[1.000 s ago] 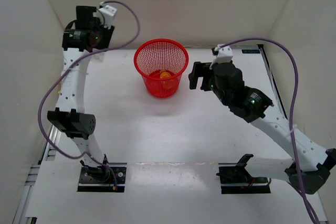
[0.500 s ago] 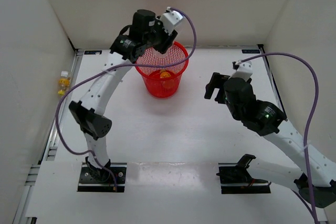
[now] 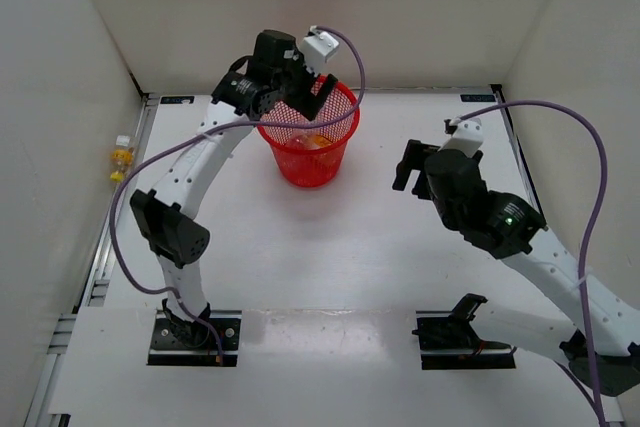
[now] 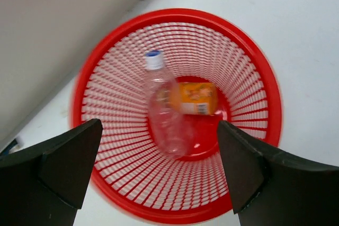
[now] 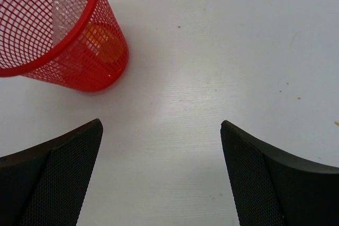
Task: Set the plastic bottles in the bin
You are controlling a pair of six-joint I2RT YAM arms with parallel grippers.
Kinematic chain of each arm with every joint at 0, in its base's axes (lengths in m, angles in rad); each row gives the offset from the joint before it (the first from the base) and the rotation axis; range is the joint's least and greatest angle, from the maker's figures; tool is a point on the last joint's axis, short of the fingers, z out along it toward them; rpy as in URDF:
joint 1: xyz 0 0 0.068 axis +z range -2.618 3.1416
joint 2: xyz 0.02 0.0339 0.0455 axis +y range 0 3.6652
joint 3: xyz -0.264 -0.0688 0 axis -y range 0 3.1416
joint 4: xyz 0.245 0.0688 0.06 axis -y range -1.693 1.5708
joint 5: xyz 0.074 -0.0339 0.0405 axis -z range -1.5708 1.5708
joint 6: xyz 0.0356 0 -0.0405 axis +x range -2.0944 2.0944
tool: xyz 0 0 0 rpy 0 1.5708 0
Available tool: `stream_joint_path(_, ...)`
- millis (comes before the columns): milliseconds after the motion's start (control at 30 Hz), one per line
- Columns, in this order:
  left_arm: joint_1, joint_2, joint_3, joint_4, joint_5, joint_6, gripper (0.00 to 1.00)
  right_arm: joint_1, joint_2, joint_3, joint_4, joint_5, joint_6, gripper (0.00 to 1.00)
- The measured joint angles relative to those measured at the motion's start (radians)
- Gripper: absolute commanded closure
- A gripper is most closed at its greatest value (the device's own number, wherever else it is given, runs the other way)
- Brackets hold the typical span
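Table (image 3: 300,247) carries the bin (image 4: 180,13) at upper centre of the top view. We find the left claw (image 4: 159,124) spread wide, empty, above its mouth; the right claw (image 5: 160,125) equally wide, empty, over the table. Left wrist view best shows clear bottle (image 4: 161,109) and orange bottle (image 4: 197,99) inside. Only the top view shows the tiny bottle (image 3: 121,159), left edge, off the table: fetching it, we judge, comes next.

Robot lab cell w/ white walls (image 3: 300,7), arms (image 3: 540,257) bolted to table (image 3: 300,247).
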Motion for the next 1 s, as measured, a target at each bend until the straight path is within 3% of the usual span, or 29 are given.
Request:
stream_joint_path(233,0.044,-0.132,-0.001,0.055,-0.359,0.042,0.0,0.0,0.062,0.003,0.002,-0.018,-0.024,0.05)
stream_joint_path(400,0.319,-0.106,-0.073,0.113,-0.562,0.086,0.0,0.0,0.067,0.003,0.023,-0.027,-0.031,0.05)
stream_joint_path(533,0.55,0.037,-0.158,0.114,-0.676,0.103,0.0,0.0,0.09,0.003,0.036,-0.039,-0.043,0.04)
stream_joint_path(633,0.655,0.195,-0.183,0.102,-0.728,0.111,0.0,0.0,0.123,0.004,0.046,-0.047,-0.053,0.04)
stream_joint_path(867,0.756,0.514,-0.051,0.058,-0.804,0.147,0.0,0.0,0.202,0.026,0.047,-0.078,-0.068,0.04)
stream_joint_path(1000,0.792,0.621,0.04,0.07,-0.832,0.169,0.0,0.0,0.245,0.051,0.043,-0.089,-0.077,0.04)
